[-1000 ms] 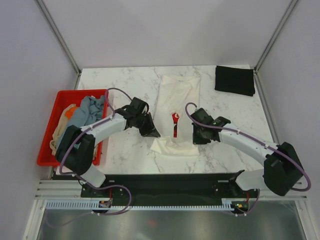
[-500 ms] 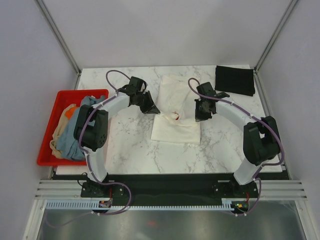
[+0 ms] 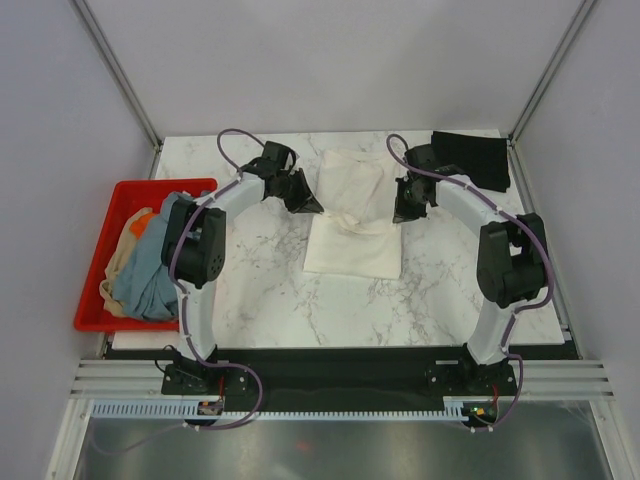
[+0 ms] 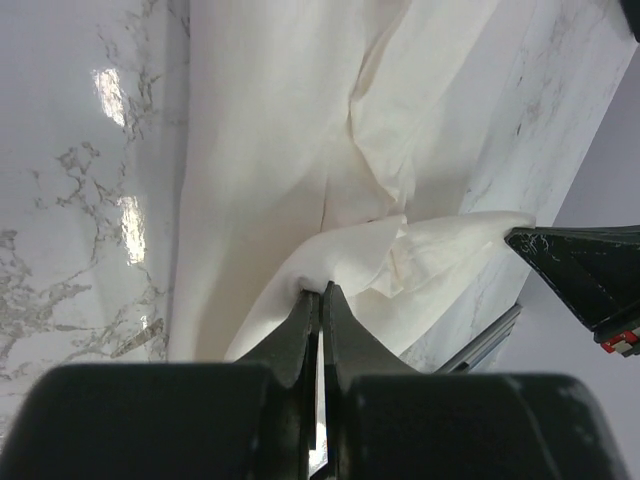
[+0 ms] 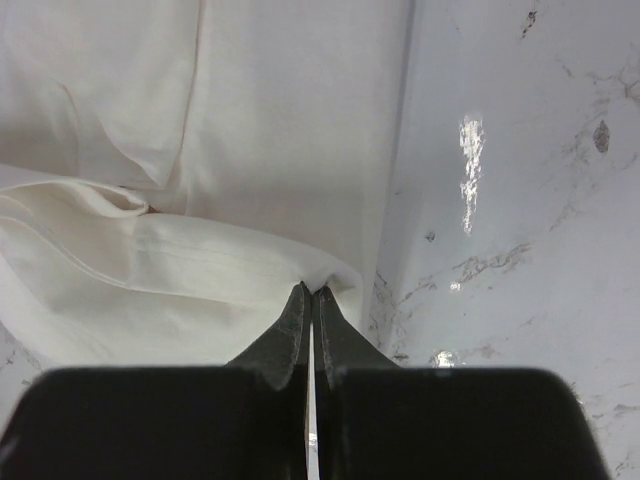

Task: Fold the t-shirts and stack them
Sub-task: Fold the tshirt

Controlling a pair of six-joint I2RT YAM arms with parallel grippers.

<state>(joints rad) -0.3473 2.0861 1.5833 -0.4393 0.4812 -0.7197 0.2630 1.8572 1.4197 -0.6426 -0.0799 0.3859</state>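
A cream-white t-shirt [image 3: 350, 250] lies in the middle of the marble table, its near part lifted and doubled over towards the far end. My left gripper [image 3: 312, 208] is shut on the shirt's left edge; in the left wrist view the fingertips [image 4: 321, 290] pinch a fold of cream cloth [image 4: 270, 150]. My right gripper [image 3: 400, 215] is shut on the right edge, with its tips [image 5: 311, 290] biting a cloth corner [image 5: 250, 120]. The red chest print is hidden inside the fold. A folded black t-shirt [image 3: 470, 160] lies at the back right corner.
A red crate [image 3: 105, 250] stands at the table's left edge, holding crumpled grey-blue [image 3: 150, 270], tan [image 3: 118, 268] and orange [image 3: 140, 220] shirts. The right arm's elbow [image 3: 512, 262] stands near the right table edge. White walls close in the table on three sides.
Both grippers have travelled away from the arm bases towards the far side, carrying the shirt's near edge over itself. The red print that showed earlier is now covered.
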